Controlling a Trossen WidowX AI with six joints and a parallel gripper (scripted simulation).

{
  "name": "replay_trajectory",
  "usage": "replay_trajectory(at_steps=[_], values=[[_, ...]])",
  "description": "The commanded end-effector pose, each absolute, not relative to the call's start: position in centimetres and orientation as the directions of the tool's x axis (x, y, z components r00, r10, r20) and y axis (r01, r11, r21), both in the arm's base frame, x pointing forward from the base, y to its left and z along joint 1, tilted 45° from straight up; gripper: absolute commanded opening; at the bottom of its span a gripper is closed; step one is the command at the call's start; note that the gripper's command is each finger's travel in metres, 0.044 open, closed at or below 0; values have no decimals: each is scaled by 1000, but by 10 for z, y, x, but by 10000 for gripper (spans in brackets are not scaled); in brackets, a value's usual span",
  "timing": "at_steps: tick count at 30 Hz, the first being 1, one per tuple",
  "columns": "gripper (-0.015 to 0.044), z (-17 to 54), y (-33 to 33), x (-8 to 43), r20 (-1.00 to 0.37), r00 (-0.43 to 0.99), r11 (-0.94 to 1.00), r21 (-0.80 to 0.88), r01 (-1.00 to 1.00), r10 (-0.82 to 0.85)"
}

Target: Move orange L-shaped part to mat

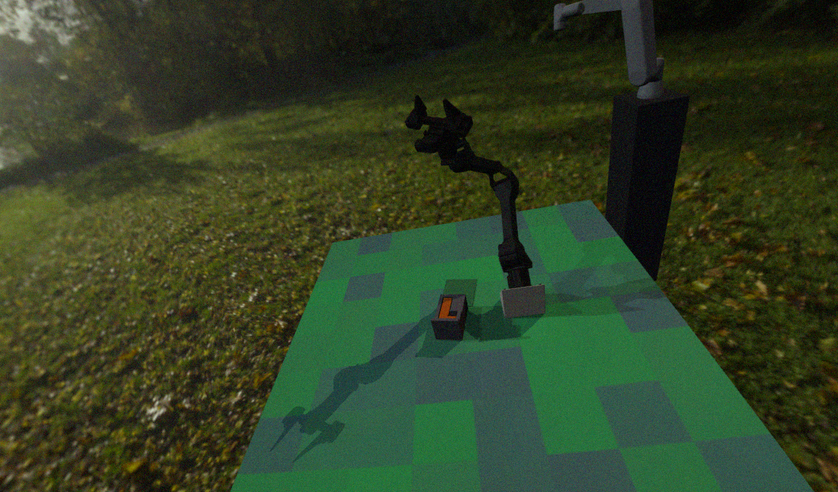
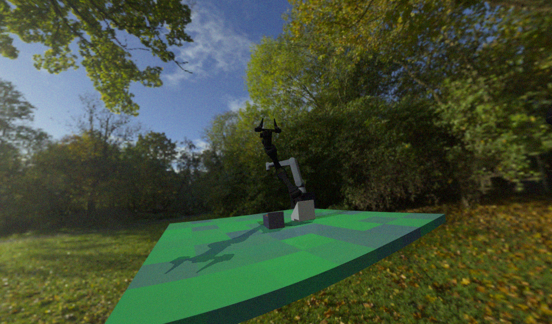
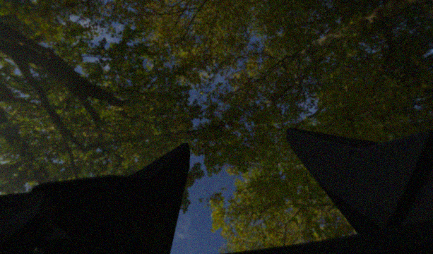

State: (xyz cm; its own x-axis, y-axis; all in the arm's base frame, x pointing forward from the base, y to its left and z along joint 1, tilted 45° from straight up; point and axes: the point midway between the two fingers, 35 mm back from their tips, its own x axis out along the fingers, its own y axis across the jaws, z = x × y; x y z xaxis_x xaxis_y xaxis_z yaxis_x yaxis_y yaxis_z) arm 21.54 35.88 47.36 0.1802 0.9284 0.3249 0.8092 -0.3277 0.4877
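Note:
The orange L-shaped part lies in the pocket of the small grey tray, with no end visibly raised. In the exterior view the part is not visible. A darker green square, which looks like the green mat, lies just behind the tray in the top view. My gripper is open and empty. It points upward, high above the table and well away from the tray. The wrist view shows only the two dark fingers against trees and sky, with no part or tray.
The table has a green and grey-blue patchwork top. A pale wedge-shaped block stands at my arm's base, near the tray. A light grey arm stands on a black pedestal beyond the table edge.

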Motion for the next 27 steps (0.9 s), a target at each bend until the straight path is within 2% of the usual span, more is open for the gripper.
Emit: replay_trajectory(at_steps=[1, 3, 8, 12, 17, 20, 22, 25, 27], values=[[374, 468, 361, 220, 308, 196, -332, 491, 805, 931], [321, 446, 368, 237, 237, 244, -333, 504, 797, 941], [190, 357, 380, 291, -57, 420, -310, 587, 748, 906], [180, 276, 372, 324, -331, 507, -193, 656, 730, 796], [180, 167, 335, 345, -672, 513, 106, 655, 748, 534], [180, 108, 298, 345, -834, 453, 325, 543, 775, 315], [180, 73, 269, 339, -911, 386, 470, 407, 783, 146], [180, 32, 219, 323, -958, 256, 650, 115, 751, -126], [180, 14, 184, 309, -938, 159, 723, -121, 680, -307]])
